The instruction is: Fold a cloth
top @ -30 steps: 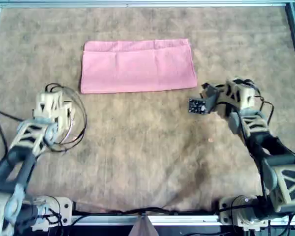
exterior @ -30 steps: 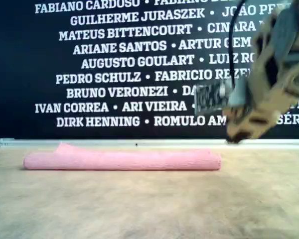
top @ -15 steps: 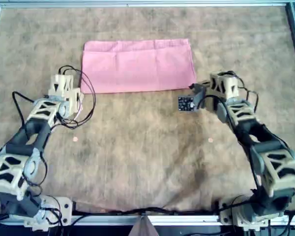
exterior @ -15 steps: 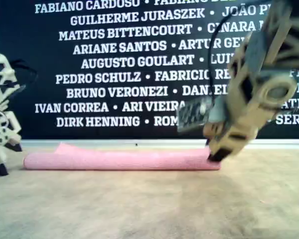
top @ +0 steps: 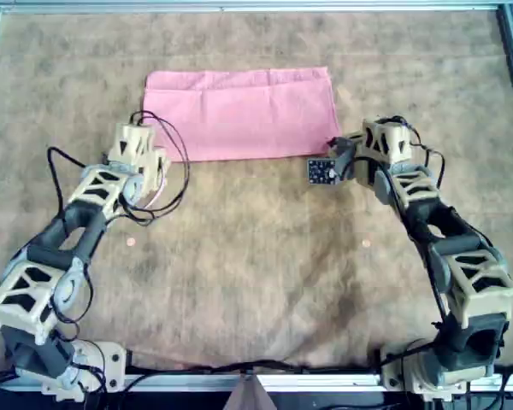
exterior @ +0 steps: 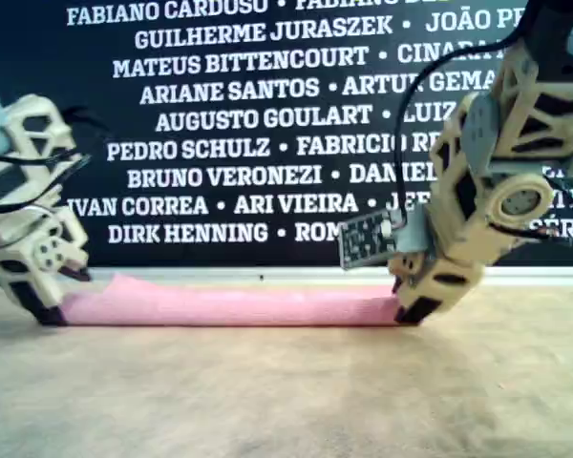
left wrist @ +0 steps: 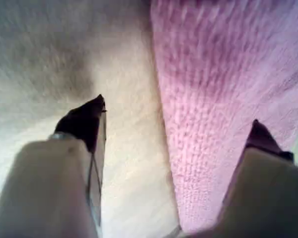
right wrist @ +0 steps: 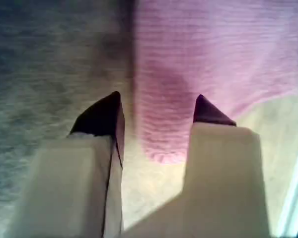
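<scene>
The pink cloth (top: 239, 111) lies flat as a wide rectangle on the far half of the table, and in the exterior view (exterior: 229, 307) it is a low pink strip. My first gripper (top: 144, 147) is open at its near corner on the overhead view's left. In the first wrist view (left wrist: 178, 111) one finger is over the covering and the other over the cloth (left wrist: 228, 74). My second gripper (top: 335, 147) is open at the near corner on the overhead view's right. In the second wrist view (right wrist: 158, 98) its fingers straddle the cloth corner (right wrist: 213, 49).
A brownish mottled covering (top: 256, 273) spreads over the whole table inside a metal frame (top: 239, 7). A small circuit board (top: 321, 171) sticks out beside the second gripper. Loose cables (top: 167, 184) hang by the first arm. A black wall with white names (exterior: 220, 95) stands behind.
Both arms have moved in to the cloth's near corners and come down low. The first arm came from the overhead view's lower left. The second shifted slightly toward the cloth. The cloth has not moved.
</scene>
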